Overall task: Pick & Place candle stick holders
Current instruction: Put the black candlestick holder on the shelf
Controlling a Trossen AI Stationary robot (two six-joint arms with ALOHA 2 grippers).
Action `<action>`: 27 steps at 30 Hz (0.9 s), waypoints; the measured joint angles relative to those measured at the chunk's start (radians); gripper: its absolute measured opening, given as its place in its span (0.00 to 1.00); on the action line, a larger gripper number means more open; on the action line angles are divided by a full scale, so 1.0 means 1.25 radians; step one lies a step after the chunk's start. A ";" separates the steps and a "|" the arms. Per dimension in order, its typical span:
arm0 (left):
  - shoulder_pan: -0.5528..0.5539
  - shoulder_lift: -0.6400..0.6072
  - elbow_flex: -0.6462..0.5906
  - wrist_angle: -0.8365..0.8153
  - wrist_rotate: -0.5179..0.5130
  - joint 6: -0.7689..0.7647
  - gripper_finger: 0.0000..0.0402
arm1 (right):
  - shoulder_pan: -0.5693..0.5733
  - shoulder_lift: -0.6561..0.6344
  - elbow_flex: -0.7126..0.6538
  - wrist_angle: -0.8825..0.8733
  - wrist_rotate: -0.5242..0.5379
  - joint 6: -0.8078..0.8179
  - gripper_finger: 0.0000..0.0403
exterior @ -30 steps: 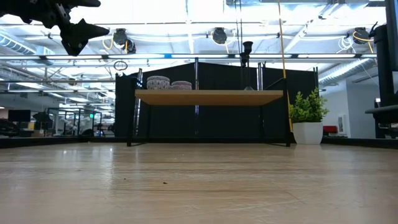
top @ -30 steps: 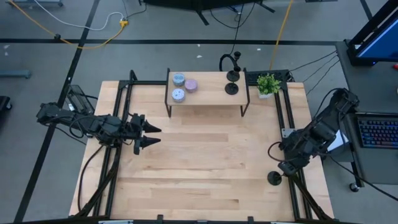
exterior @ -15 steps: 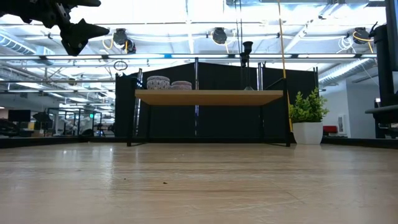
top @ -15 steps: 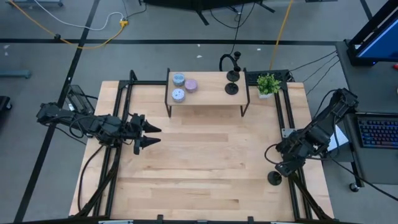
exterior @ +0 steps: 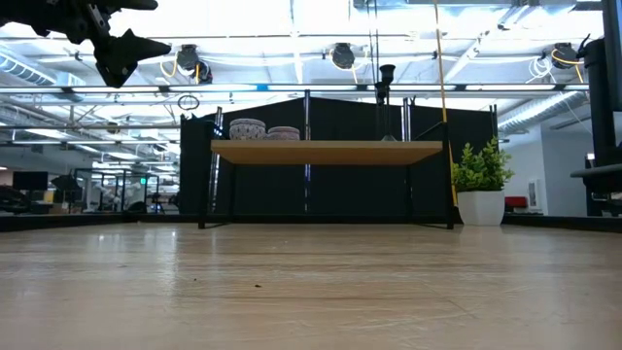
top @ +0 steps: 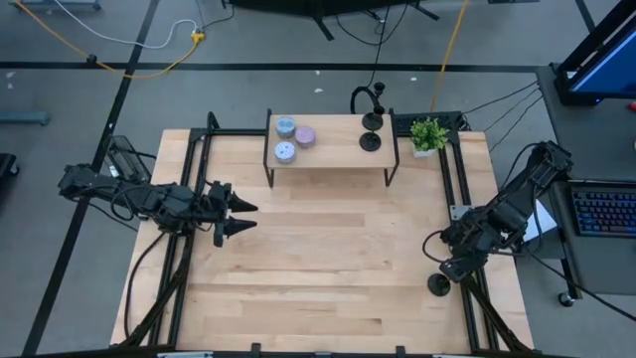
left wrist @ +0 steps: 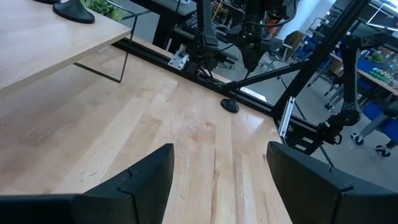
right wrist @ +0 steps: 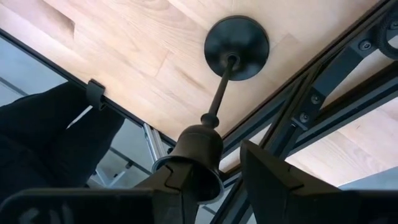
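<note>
since a second ago the right gripper (right wrist: 208, 165) has edged inward, still part open around a candle stick holder (right wrist: 236, 46); left gripper (top: 238, 217) hovers spread.

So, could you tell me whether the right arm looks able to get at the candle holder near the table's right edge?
Probably yes: the right tool sits directly over that candle holder, its fingers flanking the cup at the stem's top, with nothing between them.

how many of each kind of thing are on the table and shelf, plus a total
black candle stick holders: 3 – two on the shelf, one at the table's right edge under the right gripper
round candle tins: 3 – blue, lilac, white
potted plant: 1
total: 7
</note>
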 joint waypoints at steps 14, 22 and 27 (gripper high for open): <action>0.000 0.000 0.000 0.000 0.000 0.006 0.66 | 0.000 -0.002 -0.024 0.035 -0.003 0.003 0.22; 0.000 0.000 0.000 0.000 0.000 0.007 0.66 | 0.000 -0.002 -0.034 0.052 -0.004 0.012 0.05; 0.000 0.000 0.000 0.000 0.000 0.003 0.66 | -0.001 -0.002 -0.035 0.044 -0.004 0.027 0.05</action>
